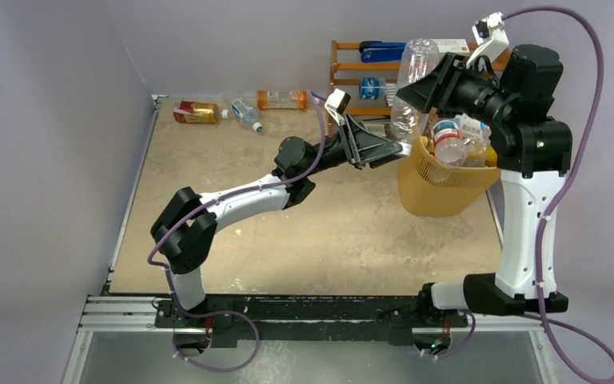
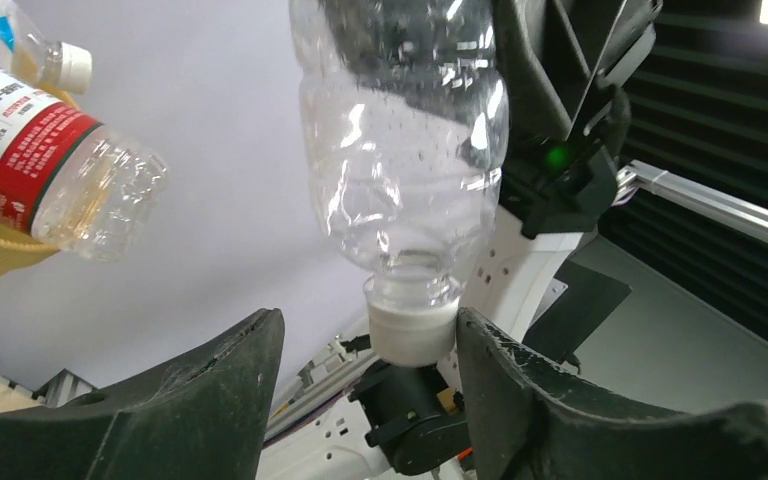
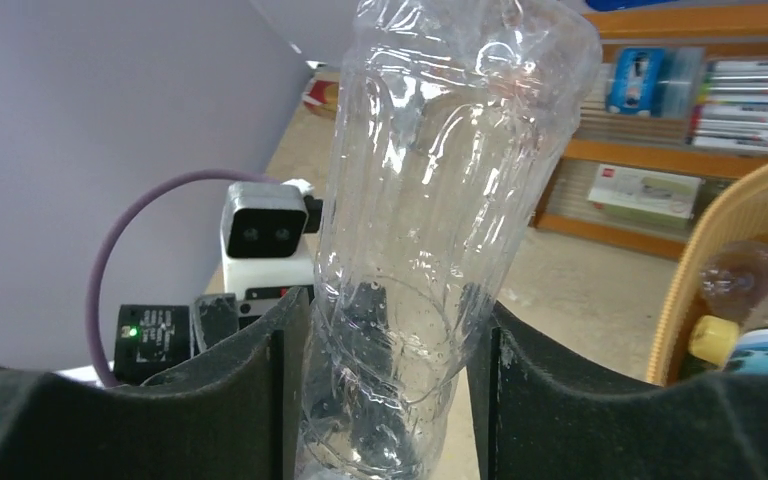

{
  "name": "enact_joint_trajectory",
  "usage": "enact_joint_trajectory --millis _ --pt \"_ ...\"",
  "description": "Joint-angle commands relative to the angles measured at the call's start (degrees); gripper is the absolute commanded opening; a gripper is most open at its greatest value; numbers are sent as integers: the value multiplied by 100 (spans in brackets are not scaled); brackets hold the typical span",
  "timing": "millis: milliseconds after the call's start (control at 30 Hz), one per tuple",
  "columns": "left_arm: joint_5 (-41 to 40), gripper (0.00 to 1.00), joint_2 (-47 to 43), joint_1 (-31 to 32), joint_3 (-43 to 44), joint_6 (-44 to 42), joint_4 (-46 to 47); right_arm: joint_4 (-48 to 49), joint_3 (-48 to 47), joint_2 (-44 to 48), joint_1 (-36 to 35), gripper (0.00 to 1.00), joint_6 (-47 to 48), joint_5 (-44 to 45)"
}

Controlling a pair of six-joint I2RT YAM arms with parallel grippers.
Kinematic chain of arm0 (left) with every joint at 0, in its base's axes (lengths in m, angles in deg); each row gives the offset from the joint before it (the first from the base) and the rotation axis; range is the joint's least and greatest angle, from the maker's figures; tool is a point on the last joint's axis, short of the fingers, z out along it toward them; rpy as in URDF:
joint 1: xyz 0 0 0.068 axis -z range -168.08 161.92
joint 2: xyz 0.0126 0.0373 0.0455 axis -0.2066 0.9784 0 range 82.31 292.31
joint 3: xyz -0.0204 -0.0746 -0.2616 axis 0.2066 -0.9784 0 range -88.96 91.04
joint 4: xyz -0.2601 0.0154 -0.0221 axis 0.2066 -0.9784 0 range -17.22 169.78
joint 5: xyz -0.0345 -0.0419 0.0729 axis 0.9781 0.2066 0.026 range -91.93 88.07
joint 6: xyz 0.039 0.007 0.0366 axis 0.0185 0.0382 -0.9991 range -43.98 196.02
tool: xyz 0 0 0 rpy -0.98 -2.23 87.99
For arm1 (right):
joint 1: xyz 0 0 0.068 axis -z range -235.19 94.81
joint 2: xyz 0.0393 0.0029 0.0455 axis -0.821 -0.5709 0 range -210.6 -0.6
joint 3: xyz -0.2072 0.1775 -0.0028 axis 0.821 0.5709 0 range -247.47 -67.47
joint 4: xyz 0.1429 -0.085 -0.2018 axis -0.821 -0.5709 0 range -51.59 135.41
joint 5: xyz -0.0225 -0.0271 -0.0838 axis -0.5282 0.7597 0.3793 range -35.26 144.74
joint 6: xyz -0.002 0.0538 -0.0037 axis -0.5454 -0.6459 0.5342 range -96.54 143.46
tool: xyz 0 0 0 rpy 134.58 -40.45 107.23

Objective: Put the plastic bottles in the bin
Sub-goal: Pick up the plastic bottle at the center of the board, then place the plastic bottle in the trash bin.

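A clear, label-free plastic bottle (image 1: 413, 84) hangs cap-down just left of the yellow-orange bin (image 1: 440, 192). My right gripper (image 1: 425, 90) is shut on the bottle's body (image 3: 440, 230), both fingers pressing its sides. My left gripper (image 1: 400, 148) stands open below it. The white cap (image 2: 415, 330) sits between the left fingers, close against the right-hand one and apart from the other. Several bottles (image 1: 450, 140) fill the bin, among them a red-labelled one (image 2: 50, 165). Three more bottles lie at the table's far edge: amber (image 1: 196, 112), clear (image 1: 246, 112) and orange (image 1: 282, 99).
A brown wooden shelf rack (image 1: 368, 76) with boxes and pens stands behind the bin at the back right. The bin rim (image 3: 730, 220) is close to the right of the held bottle. The two arms nearly meet over the table's right side.
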Motion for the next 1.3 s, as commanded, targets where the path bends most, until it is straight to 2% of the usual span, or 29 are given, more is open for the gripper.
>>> enact_joint_trajectory --millis 0,133,267,500,633,767,967,1267 --pt "312 64 78 -108 417 -257 -372 -1048 -968 -553 -7 47 556 983" --pt "372 68 78 -329 316 -284 -417 -1539 -1702 -1027 0 42 737 1617" --pt "475 71 -86 -643 95 -357 -569 -1938 -2456 -1479 174 43 888 2370" --pt "742 73 -682 -1213 -594 -609 -960 -1897 -2474 -1662 1223 44 1034 2297" --pt "885 75 -891 -1351 -734 -1038 -1480 -1877 -2616 -1868 1819 46 1032 2038" --pt "1020 75 -917 -1465 -879 -1043 -1458 -1865 -2570 -2049 2155 48 1048 1838" --pt "1189 75 -838 -1629 -1040 -797 -1066 -1822 -2095 -1971 2243 49 1112 1739" --pt "1262 76 -829 -1675 -1093 -753 -979 -1665 -1581 -1872 2245 50 1199 1478"
